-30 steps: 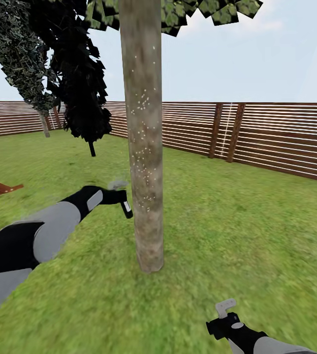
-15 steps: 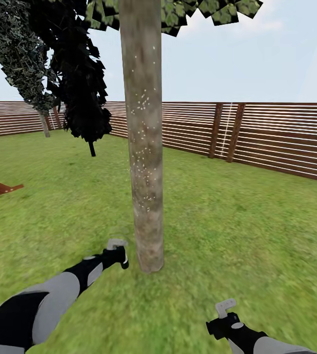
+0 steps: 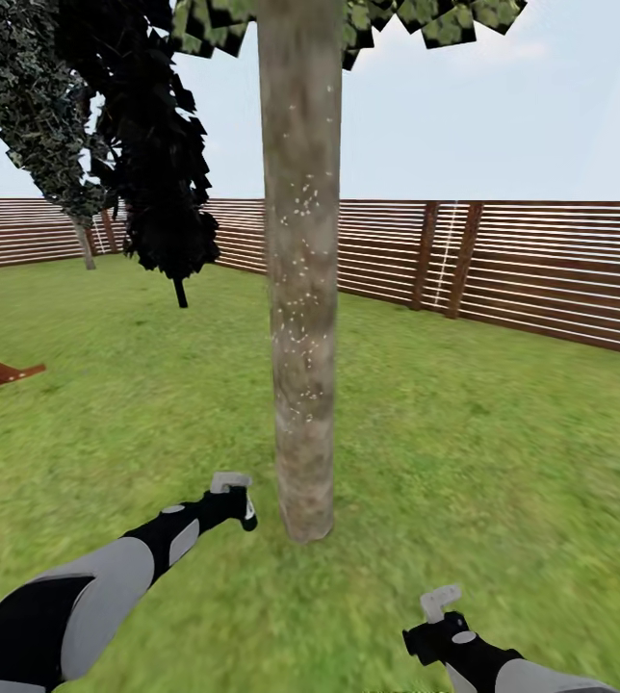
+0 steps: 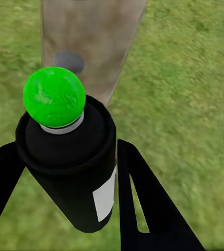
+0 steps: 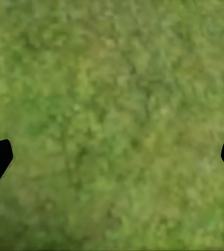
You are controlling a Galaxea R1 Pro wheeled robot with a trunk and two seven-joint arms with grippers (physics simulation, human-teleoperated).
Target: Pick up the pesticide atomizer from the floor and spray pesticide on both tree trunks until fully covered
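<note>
The left tool (image 3: 238,500) clenches the pesticide atomizer (image 4: 72,167) low beside the tree trunk (image 3: 302,289), near its base. The right tool (image 3: 440,616) hangs spread and unladen over grass. Aimed this low, spray may miss the trunk's upper bark.

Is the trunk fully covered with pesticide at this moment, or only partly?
Partly. White pesticide specks dot the middle of the trunk in the head view; near its base, beside the left gripper holding the atomizer, few or none show.
</note>
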